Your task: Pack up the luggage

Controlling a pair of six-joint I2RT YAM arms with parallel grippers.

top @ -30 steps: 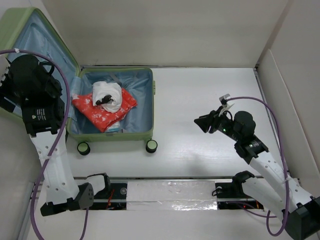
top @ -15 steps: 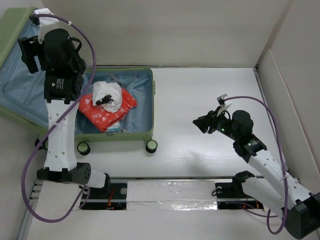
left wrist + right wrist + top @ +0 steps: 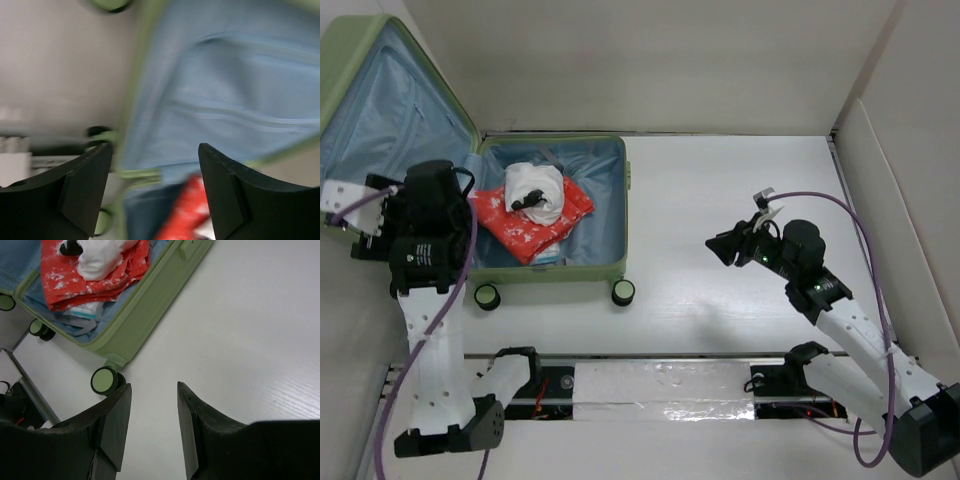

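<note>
luggage: large light-green ribbed hard-shell suitcase (image 3: 570,268) open at far left of tabletop (image 3: 740,180), lid raised | left gripper (image 3: 154,150) wide, empty, beside lid lining | right gripper (image 3: 154,387) part-open, empty, well apart | risk: left arm knocks lid shut onto heaped red cloth (image 3: 520,225)

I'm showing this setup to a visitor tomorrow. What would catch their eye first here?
The open light-green luggage at the far left of the table, its blue-lined lid propped up, dominates. Inside lies a red patterned cloth with a white bundle on top. Both arms hang empty: the left gripper facing the lid, the right gripper over the tabletop.
</note>
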